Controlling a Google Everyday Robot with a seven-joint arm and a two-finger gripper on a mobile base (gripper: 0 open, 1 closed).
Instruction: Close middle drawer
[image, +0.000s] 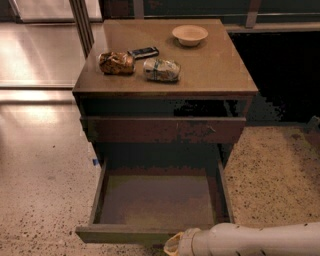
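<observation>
**A:** Where does the middle drawer (157, 202) sit relative to the cabinet (215, 70)?

**B:** It is pulled far out of the cabinet's front, toward the camera, with its olive-brown floor open to view and nothing lying in it. The uppermost front (165, 129) above it sits much closer in to the cabinet body. The lowest front is hidden under the open drawer.

**A:** And the gripper?

**B:** The gripper (172, 245) is at the outer face of the drawer's slab front, on the side away from the cabinet. It sits low and slightly right of that front's middle. The pale arm (260, 239) comes in from the cabinet's right and runs roughly along the front. The gripper looks to be touching the wood or just beside it. I cannot tell which, nor how far open it is, nor whether it grips anything.

**A:** What does the closing move depend on?

**B:** The drawer lies between the gripper and the cabinet. The slab front's long axis runs left to right, and the drawer slides at right angles to that, straight into the cabinet. So I judge the push should go from the gripper toward the cabinet, square to the front. The contact is a little off-centre, so a slanted shove might skew the drawer on its runners. Nearly the whole length of travel is left to close.
</observation>
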